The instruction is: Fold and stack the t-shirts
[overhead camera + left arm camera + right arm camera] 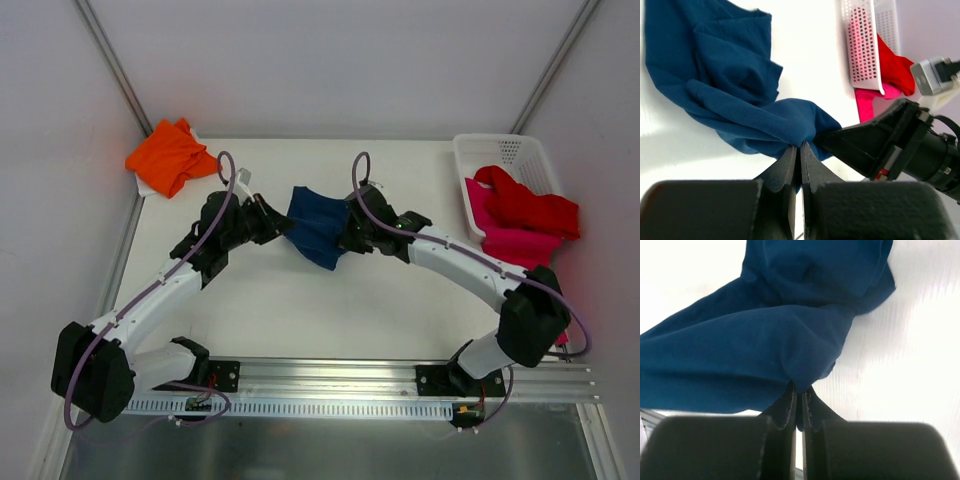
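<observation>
The navy blue t-shirt hangs bunched between my two grippers over the middle of the table; its print is hidden. My left gripper is shut on its left edge, seen in the left wrist view with the navy cloth pinched. My right gripper is shut on its right edge, seen in the right wrist view with the navy cloth pinched. The orange t-shirt lies crumpled at the far left corner. The red t-shirt and the magenta-pink t-shirt lie in the basket.
The white mesh basket stands at the far right; it also shows in the left wrist view. The right arm's wrist is close beside my left gripper. A metal rail runs along the near table edge.
</observation>
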You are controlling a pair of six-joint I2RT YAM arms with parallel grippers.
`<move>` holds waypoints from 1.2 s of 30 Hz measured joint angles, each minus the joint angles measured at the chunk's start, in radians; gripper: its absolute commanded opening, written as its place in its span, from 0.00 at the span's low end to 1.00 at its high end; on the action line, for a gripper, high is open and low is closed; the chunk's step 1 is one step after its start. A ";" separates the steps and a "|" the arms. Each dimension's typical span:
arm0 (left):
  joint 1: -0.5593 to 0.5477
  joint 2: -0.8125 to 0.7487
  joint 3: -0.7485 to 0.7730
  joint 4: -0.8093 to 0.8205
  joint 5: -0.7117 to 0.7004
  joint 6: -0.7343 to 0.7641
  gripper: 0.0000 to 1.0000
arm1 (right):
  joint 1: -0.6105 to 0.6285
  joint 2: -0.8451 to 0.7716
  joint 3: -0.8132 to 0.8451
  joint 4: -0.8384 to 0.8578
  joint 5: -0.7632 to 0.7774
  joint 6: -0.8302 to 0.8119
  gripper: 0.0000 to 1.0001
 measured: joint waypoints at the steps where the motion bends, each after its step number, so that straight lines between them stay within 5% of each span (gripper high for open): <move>1: 0.000 0.026 0.026 -0.006 -0.008 0.012 0.01 | -0.017 0.036 0.032 -0.008 -0.015 -0.013 0.00; 25: 0.153 0.758 0.506 0.083 0.069 0.063 0.00 | -0.371 0.639 0.655 -0.103 -0.332 -0.174 0.00; 28: 0.166 0.842 0.548 0.127 0.113 0.049 0.00 | -0.405 0.691 0.691 -0.104 -0.367 -0.180 0.21; 29: 0.170 0.865 0.555 0.138 0.124 0.044 0.01 | -0.414 0.710 0.705 -0.104 -0.380 -0.183 0.51; 30: 0.172 0.886 0.561 0.149 0.130 0.042 0.29 | -0.422 0.729 0.716 -0.102 -0.386 -0.184 0.69; 31: 0.177 0.904 0.567 0.156 0.135 0.045 0.57 | -0.431 0.745 0.723 -0.101 -0.392 -0.191 0.99; 32: 0.182 0.923 0.575 0.164 0.143 0.045 0.93 | -0.439 0.756 0.726 -0.100 -0.397 -0.201 1.00; 36: 0.200 0.988 0.615 0.184 0.153 0.035 0.99 | -0.478 0.793 0.728 -0.099 -0.398 -0.225 0.99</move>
